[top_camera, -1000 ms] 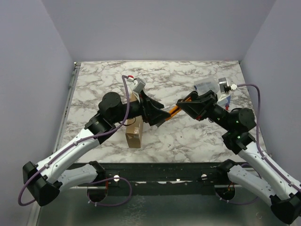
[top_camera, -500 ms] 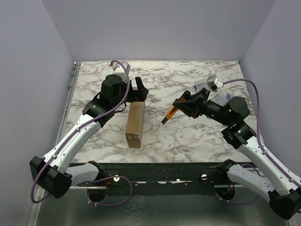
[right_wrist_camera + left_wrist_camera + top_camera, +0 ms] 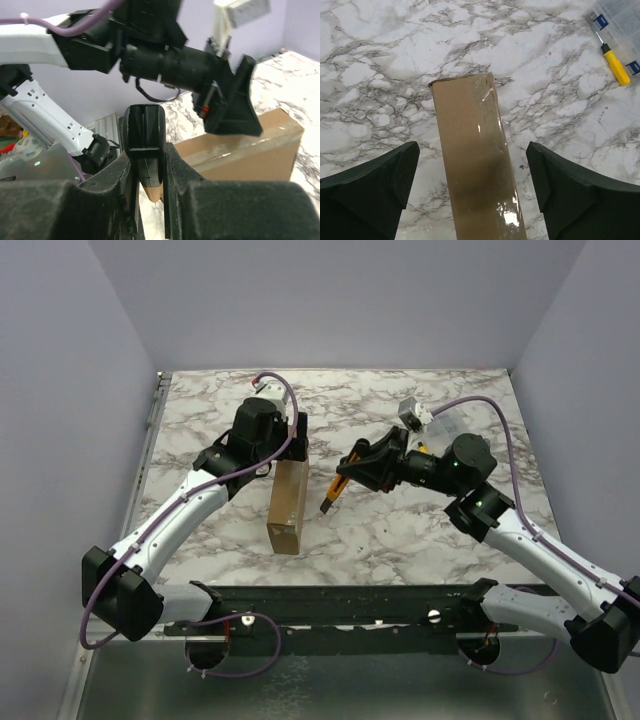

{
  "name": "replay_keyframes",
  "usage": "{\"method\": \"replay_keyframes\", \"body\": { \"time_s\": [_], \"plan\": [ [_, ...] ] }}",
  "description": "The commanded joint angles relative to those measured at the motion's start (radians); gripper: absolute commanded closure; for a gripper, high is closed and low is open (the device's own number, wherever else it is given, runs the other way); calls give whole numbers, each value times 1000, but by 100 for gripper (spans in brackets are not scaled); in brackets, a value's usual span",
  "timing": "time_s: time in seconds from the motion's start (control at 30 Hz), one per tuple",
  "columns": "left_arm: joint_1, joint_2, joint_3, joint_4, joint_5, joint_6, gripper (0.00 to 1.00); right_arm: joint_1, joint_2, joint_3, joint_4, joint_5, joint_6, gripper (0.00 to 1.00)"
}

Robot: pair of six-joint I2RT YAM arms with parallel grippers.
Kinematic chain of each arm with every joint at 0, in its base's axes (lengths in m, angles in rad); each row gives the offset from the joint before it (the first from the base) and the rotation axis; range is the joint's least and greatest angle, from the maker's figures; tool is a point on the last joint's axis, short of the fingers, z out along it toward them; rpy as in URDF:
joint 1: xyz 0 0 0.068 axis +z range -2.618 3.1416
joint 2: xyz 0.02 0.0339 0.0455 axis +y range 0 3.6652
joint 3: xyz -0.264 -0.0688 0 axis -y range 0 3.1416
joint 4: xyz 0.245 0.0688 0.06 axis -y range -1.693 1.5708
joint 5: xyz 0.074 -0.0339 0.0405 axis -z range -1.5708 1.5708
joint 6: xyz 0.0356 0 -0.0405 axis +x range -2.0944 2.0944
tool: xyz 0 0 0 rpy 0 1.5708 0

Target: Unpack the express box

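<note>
Two arms reach over the marble-patterned bench point(image 3: 420, 540) from its near edge. The express box point(image 3: 287, 502) stands on one long narrow side at left of centre, its length running from near to far, and shiny clear tape shows along its upward face in the left wrist view. The left gripper point(image 3: 472, 150) hangs over the far end of the box with its jaws spread wide. One black finger point(image 3: 370, 185) is on each side of the cardboard, and bare bench is visible between each finger and the box, so nothing is held. The right gripper point(image 3: 146, 170) is to the right of the box and apart from it. Its jaws are closed on a slim orange tool point(image 3: 333, 490) with a dark tip, which points down and toward the box. The tip stands clear of the cardboard in the top view. A clear plastic case point(image 3: 620, 20) lies toward the far right of the bench, well apart from the box, with a yellow screwdriver point(image 3: 615, 64) at its edge. Whether the screwdriver rests on the case or beside it cannot be told.
</note>
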State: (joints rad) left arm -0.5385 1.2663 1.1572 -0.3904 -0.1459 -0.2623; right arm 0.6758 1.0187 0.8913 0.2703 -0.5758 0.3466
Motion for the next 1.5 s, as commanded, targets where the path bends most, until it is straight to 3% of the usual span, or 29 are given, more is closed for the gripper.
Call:
{"method": "replay_keyframes", "body": {
  "time_s": [0.0,0.17,0.37,0.8,1.47],
  "plan": [
    [2,36,-24,15,67,44,4,55,44,31,133,14,-38,99],
    [2,32,-58,50,138,56,1,109,106,60,158,30,-83,99],
    [2,27,-81,53,124,54,2,171,137,43,245,37,-131,99],
    [1,34,-103,48,111,63,16,377,231,131,187,240,-337,99],
    [2,48,-103,41,118,70,23,441,248,146,141,280,-432,99]
  ]
}}
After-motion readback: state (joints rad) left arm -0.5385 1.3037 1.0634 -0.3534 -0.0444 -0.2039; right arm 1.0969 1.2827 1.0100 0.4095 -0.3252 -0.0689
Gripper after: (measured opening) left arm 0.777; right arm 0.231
